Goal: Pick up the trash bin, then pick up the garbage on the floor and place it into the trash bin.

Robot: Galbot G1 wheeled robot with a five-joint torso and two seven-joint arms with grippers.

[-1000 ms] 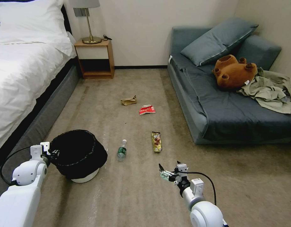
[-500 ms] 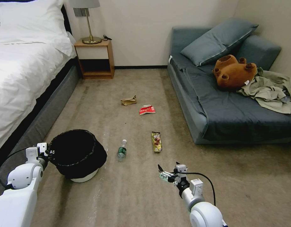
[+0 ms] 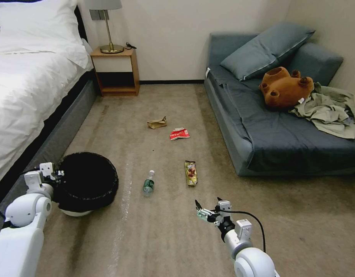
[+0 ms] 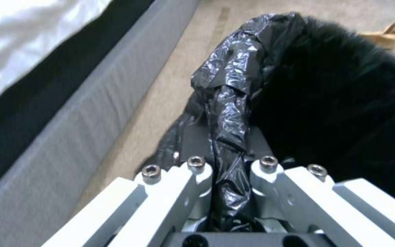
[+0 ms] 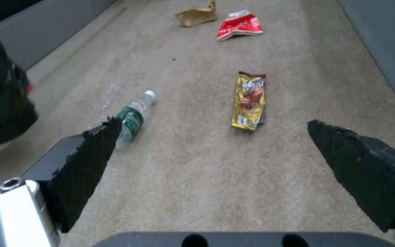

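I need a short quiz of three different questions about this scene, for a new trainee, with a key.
1. True or false: the left gripper is shut on the trash bin liner.
2. How many garbage pieces lie on the floor?
3. Nearest the open right gripper is: A) the paper bag B) the snack wrapper C) the red packet

Key: 1 true; 2 four, with the bottle; 3 B.

1. The left arm reaches forward at the robot's left, its left gripper (image 3: 54, 177) clamped tight on a fold of the trash bin (image 3: 87, 181) liner.
2. The right arm extends low ahead, its right gripper (image 5: 216, 151) spread wide, holding nothing.
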